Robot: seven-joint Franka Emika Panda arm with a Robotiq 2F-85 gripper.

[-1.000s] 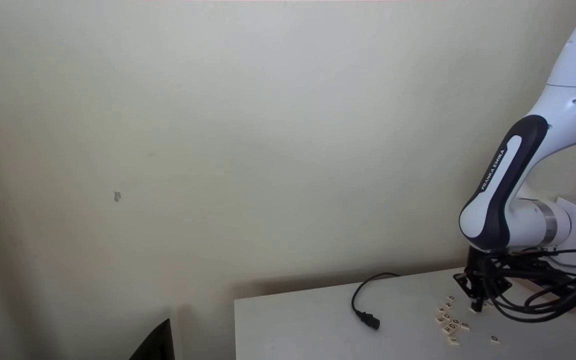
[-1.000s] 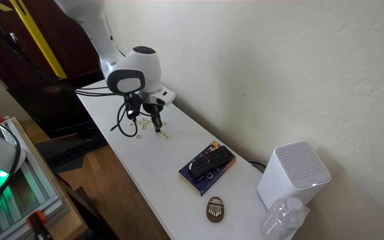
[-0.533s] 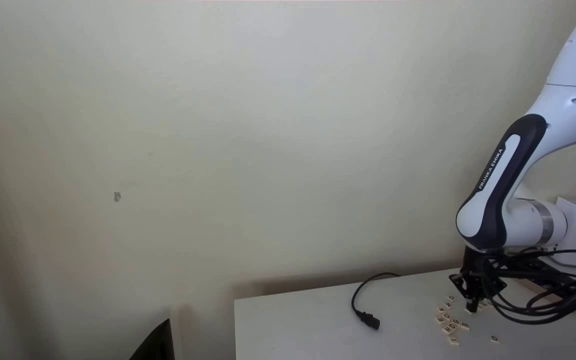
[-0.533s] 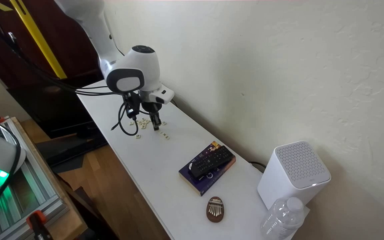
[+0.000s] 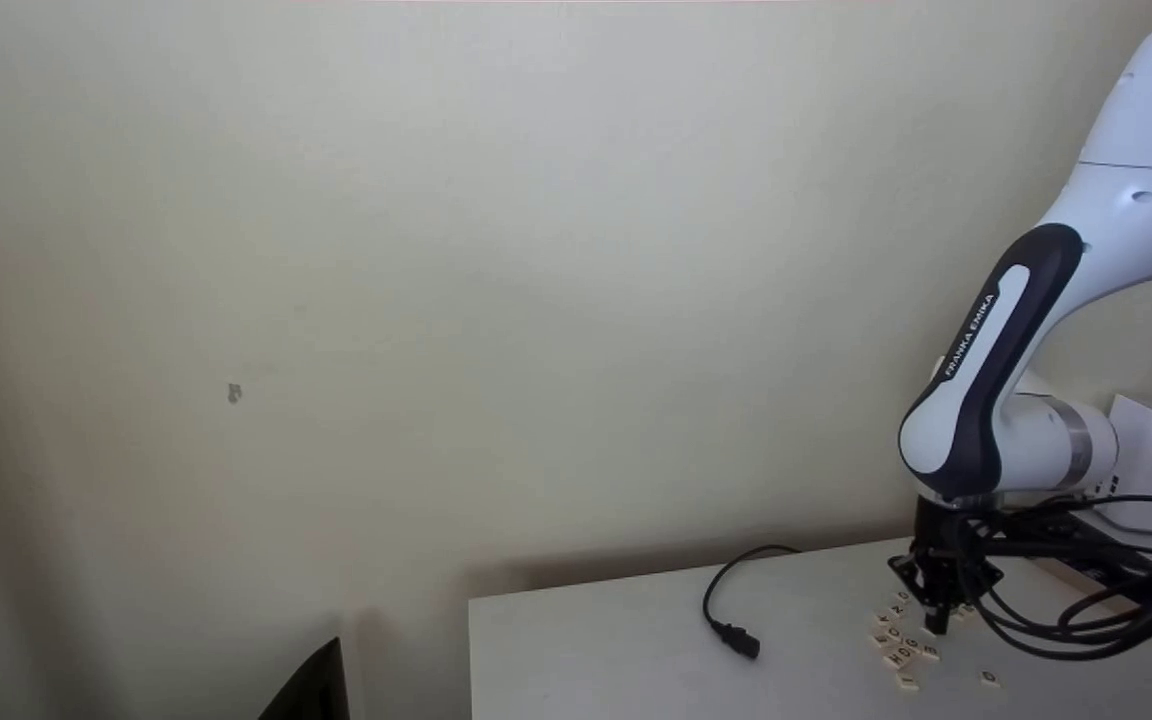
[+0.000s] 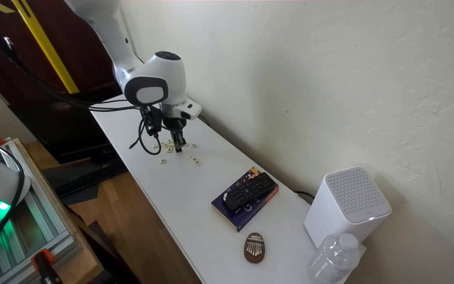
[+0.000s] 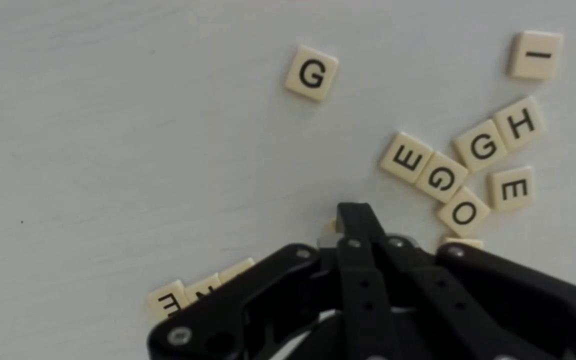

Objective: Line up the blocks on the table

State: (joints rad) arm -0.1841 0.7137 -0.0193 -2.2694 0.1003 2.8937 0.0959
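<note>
The blocks are small cream letter tiles on the white table (image 7: 118, 150). In the wrist view a lone G block (image 7: 311, 73) lies at the top middle, and an I block (image 7: 536, 55) at the top right. A cluster with an E block (image 7: 406, 158), an O block (image 7: 464, 212) and an H block (image 7: 519, 123) lies right. A row with an E block (image 7: 167, 298) and an N block (image 7: 202, 287) lies lower left, partly covered. My gripper (image 7: 360, 212) is shut and low at the table, also seen in both exterior views (image 5: 936, 622) (image 6: 178, 149). A mostly hidden block (image 7: 332, 226) peeks out beside its fingertips.
A black cable plug (image 5: 736, 640) lies on the table. In an exterior view, a book (image 6: 227, 211) with a remote (image 6: 250, 191), a thumb piano (image 6: 254, 247), a white speaker box (image 6: 347, 205) and a clear bottle (image 6: 335, 258) stand farther along. The wall borders the table.
My gripper has moved away from the row of blocks toward the cluster, staying low. A block at its fingertips has shifted the same way along the table. The other blocks stay put.
</note>
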